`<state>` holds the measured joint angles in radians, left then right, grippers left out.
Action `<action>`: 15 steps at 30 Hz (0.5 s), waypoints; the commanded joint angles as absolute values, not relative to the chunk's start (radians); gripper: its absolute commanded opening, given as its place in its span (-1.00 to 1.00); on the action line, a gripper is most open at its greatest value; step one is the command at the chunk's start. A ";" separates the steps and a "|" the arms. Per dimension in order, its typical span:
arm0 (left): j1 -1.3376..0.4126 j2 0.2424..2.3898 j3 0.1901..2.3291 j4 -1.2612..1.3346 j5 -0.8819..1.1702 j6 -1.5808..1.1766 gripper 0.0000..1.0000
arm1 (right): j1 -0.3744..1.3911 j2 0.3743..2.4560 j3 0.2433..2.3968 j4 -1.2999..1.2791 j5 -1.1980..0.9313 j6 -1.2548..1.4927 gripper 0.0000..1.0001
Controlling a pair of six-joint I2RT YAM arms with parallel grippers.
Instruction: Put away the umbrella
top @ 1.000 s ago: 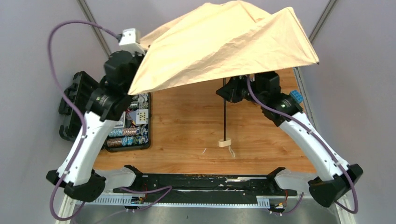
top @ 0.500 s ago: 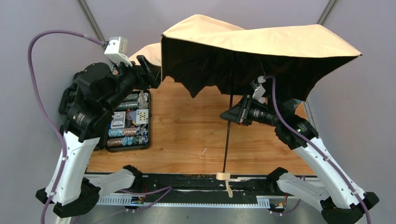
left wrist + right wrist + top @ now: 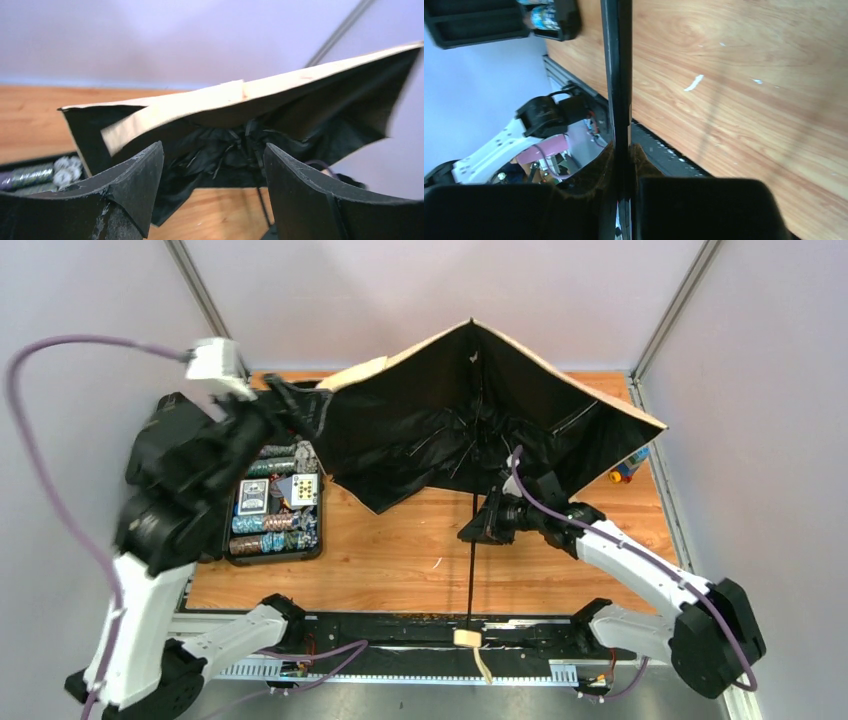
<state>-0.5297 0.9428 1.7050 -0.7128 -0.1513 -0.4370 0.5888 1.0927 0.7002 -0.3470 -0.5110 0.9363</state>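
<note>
Wood-grain table (image 3: 400, 540) and pale lilac walls surround the open umbrella (image 3: 450, 430), tilted so that the overhead camera sees its black underside. The right wrist and overhead views show the thin black shaft (image 3: 618, 75) pinched tight in the right pincer (image 3: 478, 528). The pale handle (image 3: 468, 637) lies nearward of that pincer. The left pincer (image 3: 212, 150) gapes wide, holding nothing, with the tan canopy edge just ahead.
</note>
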 commanded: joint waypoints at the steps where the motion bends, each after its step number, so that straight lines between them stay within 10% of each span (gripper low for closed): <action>1: -0.531 1.083 1.514 -0.636 -0.262 -0.369 0.59 | 0.606 1.167 0.617 -0.179 -0.543 0.895 -1.00; 12: -0.531 1.203 1.125 -0.340 -0.163 -0.477 0.54 | 0.614 1.338 0.542 -0.127 -0.492 0.776 -1.00; 15: -0.532 1.232 1.059 -0.303 -0.122 -0.513 0.52 | 0.623 1.300 0.579 -0.206 -0.455 0.751 -0.62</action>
